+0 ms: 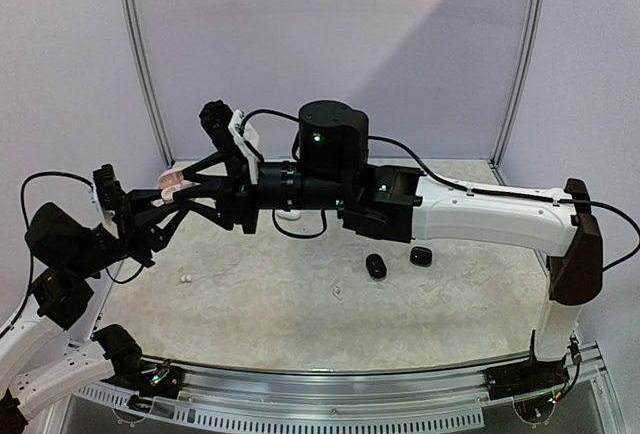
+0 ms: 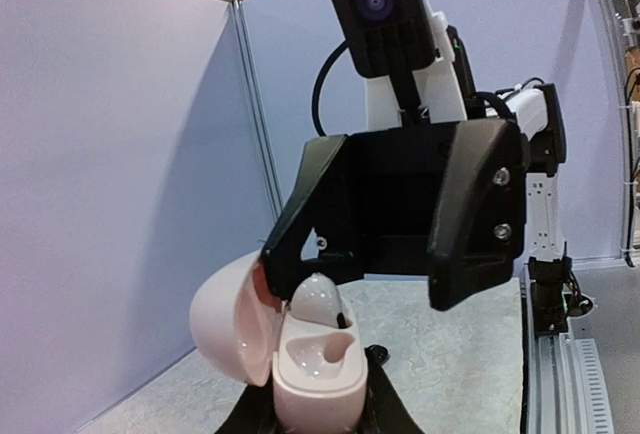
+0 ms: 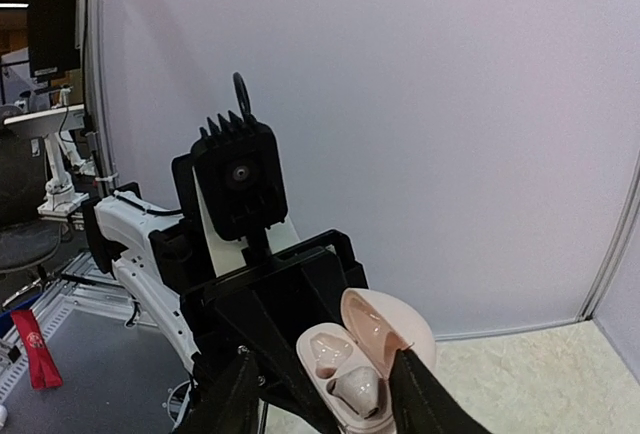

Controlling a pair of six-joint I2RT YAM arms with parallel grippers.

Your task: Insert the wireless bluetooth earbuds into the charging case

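Left gripper (image 2: pixel 320 406) is clenched on the open charging case (image 2: pixel 300 379) at the table's (image 1: pixel 260 304) 10 o'clock; right gripper (image 2: pixel 360 276) is released above it. 1 white earbud (image 2: pixel 318 302) sits socketed: light, glossy, likely slippery, so pinch its rounded sides gently.

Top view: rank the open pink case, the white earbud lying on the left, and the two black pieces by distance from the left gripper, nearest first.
1. pink case: held in the left gripper itself, upper left.
2. white earbud: lying at the left, toward the arm bases.
3. left black piece: right of centre.
4. right black piece: farthest, further right again.
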